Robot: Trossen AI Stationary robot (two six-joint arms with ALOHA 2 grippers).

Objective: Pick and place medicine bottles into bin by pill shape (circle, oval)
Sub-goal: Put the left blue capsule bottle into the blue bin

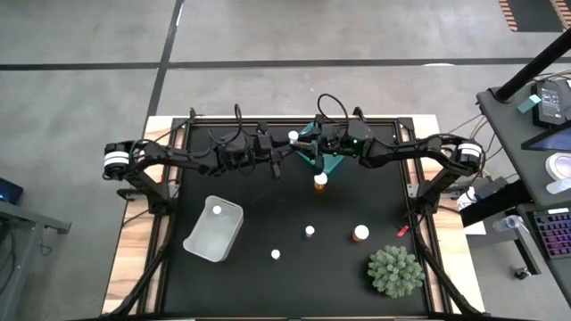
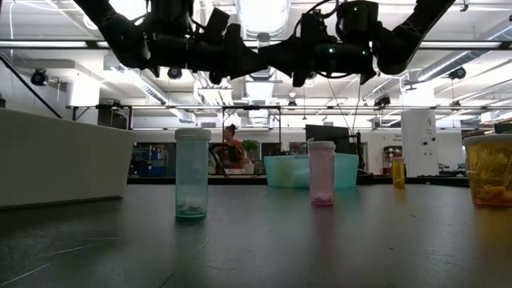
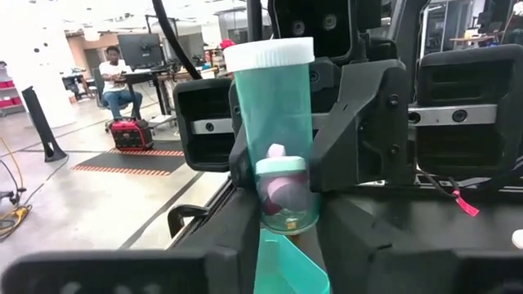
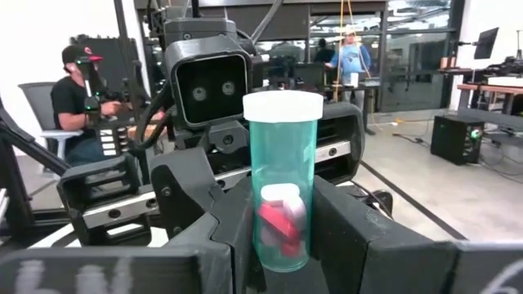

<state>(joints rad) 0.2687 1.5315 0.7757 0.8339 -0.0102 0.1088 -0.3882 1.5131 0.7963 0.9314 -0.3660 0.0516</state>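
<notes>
Both arms meet above the far middle of the counter (image 1: 268, 223), close to the teal bin (image 1: 328, 163). The right claw (image 4: 282, 245) is clenched on the lower body of a teal bottle (image 4: 283, 184) with a white cap, holding it upright; pink and white pills lie in its bottom. The left claw (image 3: 282, 220) faces it from the other side, its fingers (image 3: 245, 175) flanking the same bottle, though whether they press on it I cannot tell. Nearer than the teal bin, an amber bottle (image 1: 320, 182) stands just beside it. A white bin (image 1: 214, 229) lies farther off, with one bottle (image 1: 217, 210) inside.
</notes>
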